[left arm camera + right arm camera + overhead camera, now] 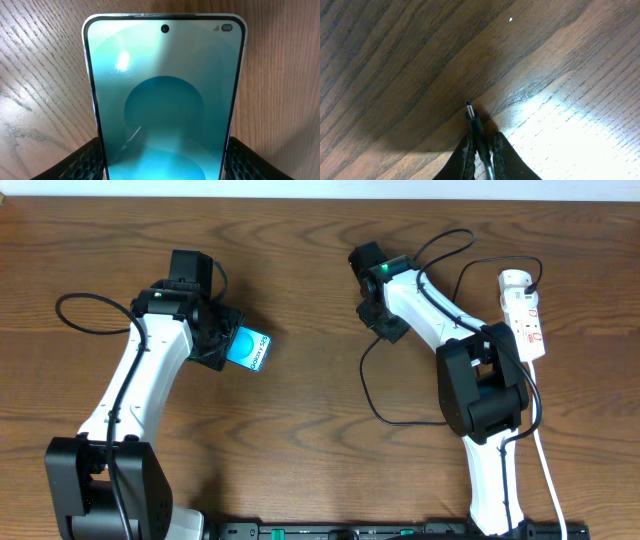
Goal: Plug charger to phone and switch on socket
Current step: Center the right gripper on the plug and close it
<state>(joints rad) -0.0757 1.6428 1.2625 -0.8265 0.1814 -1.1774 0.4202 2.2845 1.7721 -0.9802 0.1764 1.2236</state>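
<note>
The phone (252, 348), its cyan screen facing up, is held tilted above the wood at the left. My left gripper (226, 342) is shut on its lower end. In the left wrist view the phone (165, 90) fills the frame and the dark pads (89, 161) press on both of its long edges. The charger (366, 385) is a thin black cable looping over the table. My right gripper (386, 326) is shut on it near its end. In the right wrist view the plug tip (471, 113) sticks out past the fingertips (466, 152), just above the wood. The white socket (524, 312) lies at the far right.
A white cord (546, 465) runs from the socket toward the front edge, past the right arm's base (484, 390). Black cables arch over the right arm near the socket. Bare wood lies between the phone and the right gripper.
</note>
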